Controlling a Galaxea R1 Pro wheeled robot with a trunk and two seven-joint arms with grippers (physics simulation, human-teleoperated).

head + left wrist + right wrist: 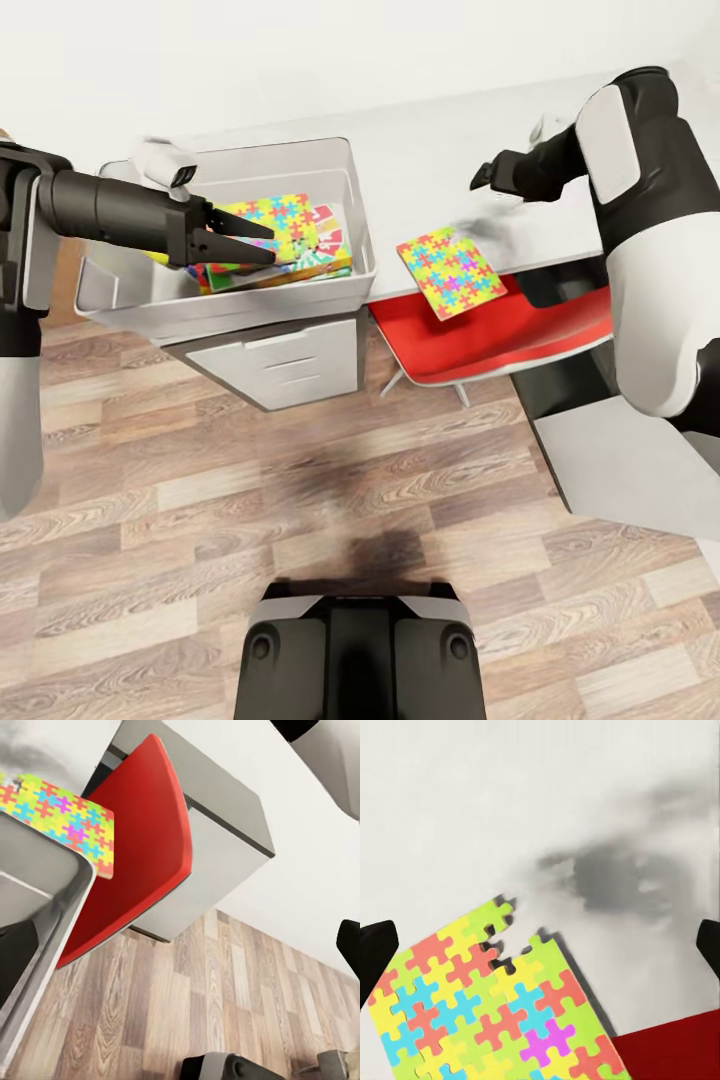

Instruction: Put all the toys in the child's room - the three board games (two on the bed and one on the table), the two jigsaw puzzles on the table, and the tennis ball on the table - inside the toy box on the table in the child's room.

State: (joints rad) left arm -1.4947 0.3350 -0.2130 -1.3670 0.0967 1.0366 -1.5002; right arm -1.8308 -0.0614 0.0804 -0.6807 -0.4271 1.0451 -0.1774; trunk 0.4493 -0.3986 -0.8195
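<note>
- A jigsaw puzzle [452, 272] lies on the table [430, 170], overhanging its near edge above a red chair [480, 340].
- The left gripper [268, 242], fingers spread and empty, hovers over the toy box [365, 235], which holds another puzzle and game boxes.
- The right gripper [480, 176] hangs above the table; its fingers look parted, empty.

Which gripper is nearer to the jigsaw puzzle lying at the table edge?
Right. The right gripper hangs over the table just behind the jigsaw puzzle; the left gripper is over the toy box.

The grey table [440, 170] carries the toy box [362, 262]; a jigsaw puzzle [451, 272] overhangs its edge.
</note>
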